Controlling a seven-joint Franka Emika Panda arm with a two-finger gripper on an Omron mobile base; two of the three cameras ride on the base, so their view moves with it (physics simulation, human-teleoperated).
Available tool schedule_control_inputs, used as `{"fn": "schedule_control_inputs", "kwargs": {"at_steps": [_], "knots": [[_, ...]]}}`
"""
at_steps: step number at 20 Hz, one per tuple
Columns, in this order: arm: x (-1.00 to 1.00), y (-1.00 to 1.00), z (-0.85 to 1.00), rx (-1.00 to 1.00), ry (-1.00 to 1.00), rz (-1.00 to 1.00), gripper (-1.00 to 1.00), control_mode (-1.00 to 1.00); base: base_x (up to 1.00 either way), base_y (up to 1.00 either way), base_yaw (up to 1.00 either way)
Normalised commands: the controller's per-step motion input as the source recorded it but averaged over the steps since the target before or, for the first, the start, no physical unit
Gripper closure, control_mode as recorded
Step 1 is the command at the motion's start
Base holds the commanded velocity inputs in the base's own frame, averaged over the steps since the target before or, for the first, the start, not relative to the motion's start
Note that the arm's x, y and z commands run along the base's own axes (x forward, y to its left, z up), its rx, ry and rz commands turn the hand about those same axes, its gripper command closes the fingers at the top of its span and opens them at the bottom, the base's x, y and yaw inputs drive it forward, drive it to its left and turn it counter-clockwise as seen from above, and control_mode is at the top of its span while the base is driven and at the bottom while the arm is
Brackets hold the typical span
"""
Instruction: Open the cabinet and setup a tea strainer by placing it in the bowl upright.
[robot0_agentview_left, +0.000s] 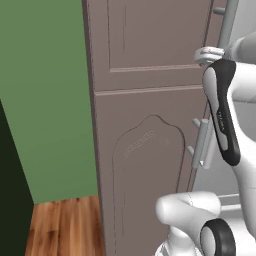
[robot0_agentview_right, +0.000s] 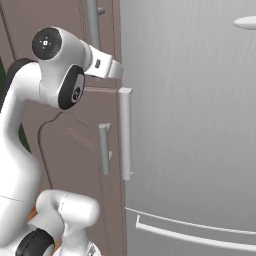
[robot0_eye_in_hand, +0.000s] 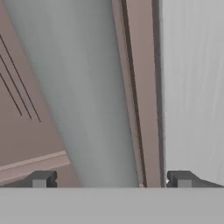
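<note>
Item: cabinet (robot0_agentview_left: 150, 40), door shut, ahead of you beside the grey fridge (robot0_agentview_right: 200, 125). Your hand (robot0_eye_in_hand: 111, 179) is fully open, fingertips (robot0_eye_in_hand: 41, 179) either side of the bar handle (robot0_eye_in_hand: 87, 96), apparently not touching it, holding nothing.

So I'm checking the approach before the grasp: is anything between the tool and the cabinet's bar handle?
Nothing visible. The open tool straddles the grey bar handle, a fingertip on either side.
</note>
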Motion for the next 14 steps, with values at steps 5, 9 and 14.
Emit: {"fn": "schedule_control_inputs", "kwargs": {"at_steps": [5, 9, 14], "knots": [[0.05, 0.00, 0.06, 0.01, 0.06, 0.05, -1.00, -1.00, 0.00, 0.00, 0.00], [0.05, -0.13, 0.01, 0.04, 0.08, 0.00, -1.00, -1.00, 0.00, 0.00, 0.00], [0.15, -0.10, 0.00, 0.00, 0.04, 0.00, -1.00, -1.00, 0.00, 0.00, 0.00]]}}
